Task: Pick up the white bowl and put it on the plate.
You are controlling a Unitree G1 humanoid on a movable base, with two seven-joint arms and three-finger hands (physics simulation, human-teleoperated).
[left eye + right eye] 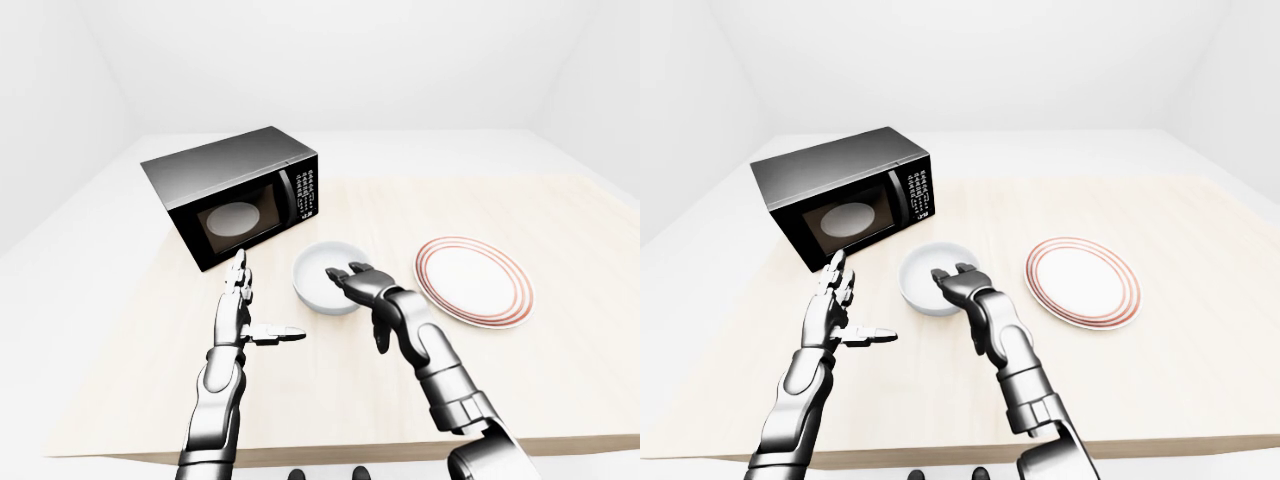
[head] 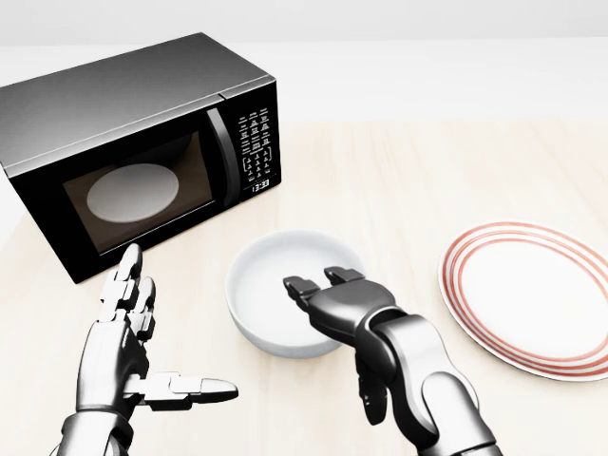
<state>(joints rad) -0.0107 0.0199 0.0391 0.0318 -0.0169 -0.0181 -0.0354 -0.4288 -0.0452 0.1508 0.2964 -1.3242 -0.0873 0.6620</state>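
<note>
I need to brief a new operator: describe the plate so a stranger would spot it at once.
Start at the black microwave at the head view's upper left on the wooden table. Move right past the white bowl, where the right hand reaches. The plate lies flat at the right edge, the only dish with red rings round its rim.

On my table (image 2: 399, 171), the microwave (image 2: 142, 142) sits upper left in the head view, the bowl (image 2: 271, 294) below and right of it, the plate (image 2: 532, 294) further right, apart from the bowl.
</note>
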